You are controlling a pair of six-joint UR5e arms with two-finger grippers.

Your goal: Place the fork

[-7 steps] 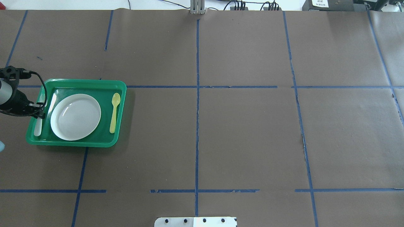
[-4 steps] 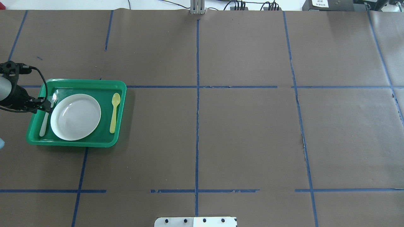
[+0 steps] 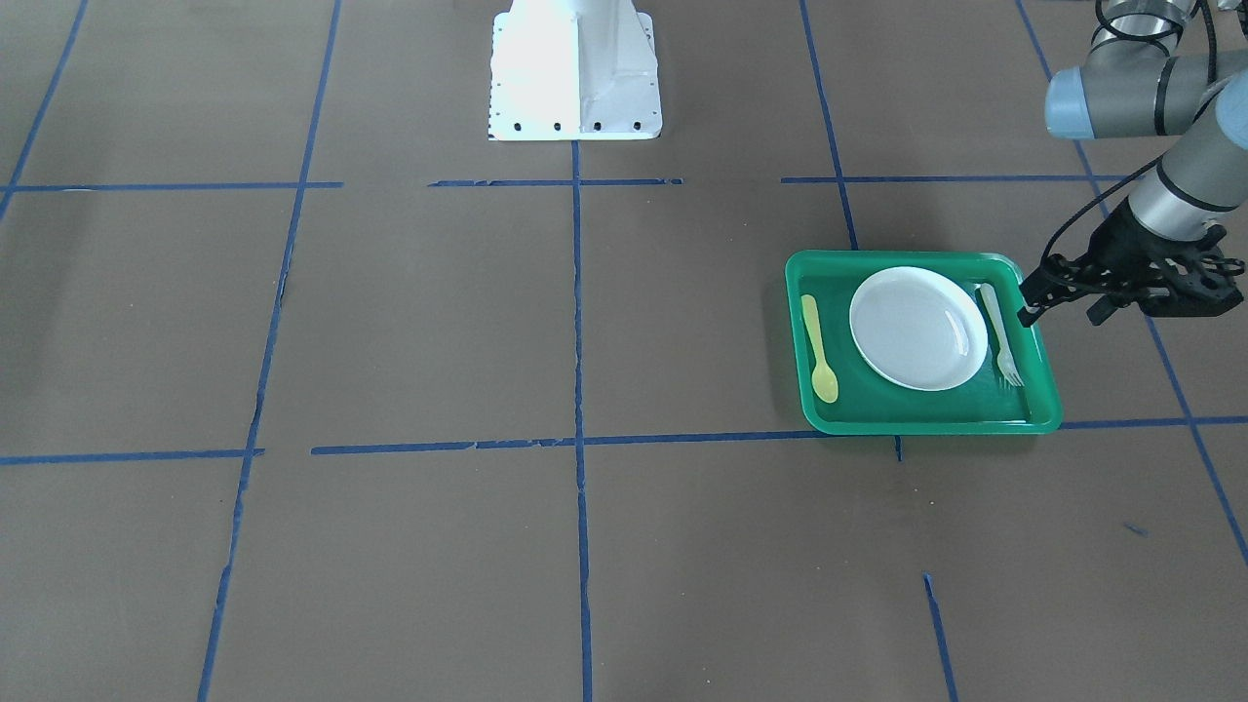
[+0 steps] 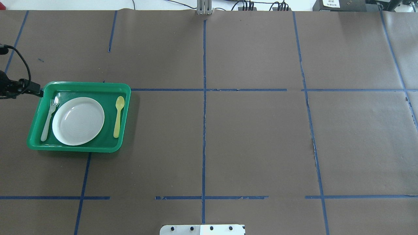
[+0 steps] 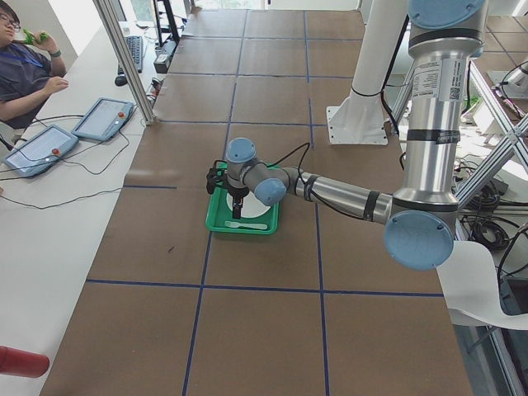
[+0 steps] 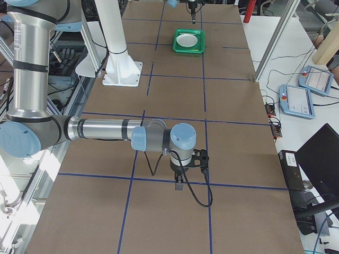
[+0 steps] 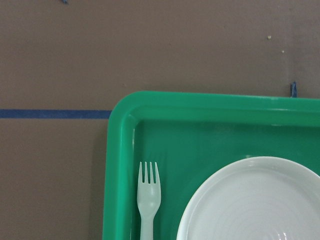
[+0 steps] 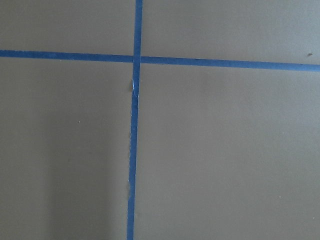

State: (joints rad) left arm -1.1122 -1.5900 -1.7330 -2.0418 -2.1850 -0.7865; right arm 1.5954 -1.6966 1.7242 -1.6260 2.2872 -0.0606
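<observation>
The pale plastic fork (image 4: 49, 119) lies flat in the green tray (image 4: 78, 85), between the tray's left wall and the white plate (image 4: 78, 120), tines toward the far side. It also shows in the front view (image 3: 999, 334) and the left wrist view (image 7: 148, 195). My left gripper (image 3: 1061, 310) is open and empty. It hangs above the tray's far left corner, apart from the fork, and sits at the overhead view's left edge (image 4: 27, 90). My right gripper (image 6: 180, 185) shows only in the right side view, over bare table far from the tray; it is empty, but I cannot tell whether it is open or closed.
A yellow spoon (image 4: 118, 116) lies in the tray right of the plate. Blue tape lines (image 4: 204, 114) cross the brown table cover. The robot's white base (image 3: 575, 68) stands at the table's near edge. An operator (image 5: 21, 70) sits at a side bench with tablets.
The left gripper let go of the fork, which settled beside the plate. The gripper then rose and drew back past the tray's far left corner.
</observation>
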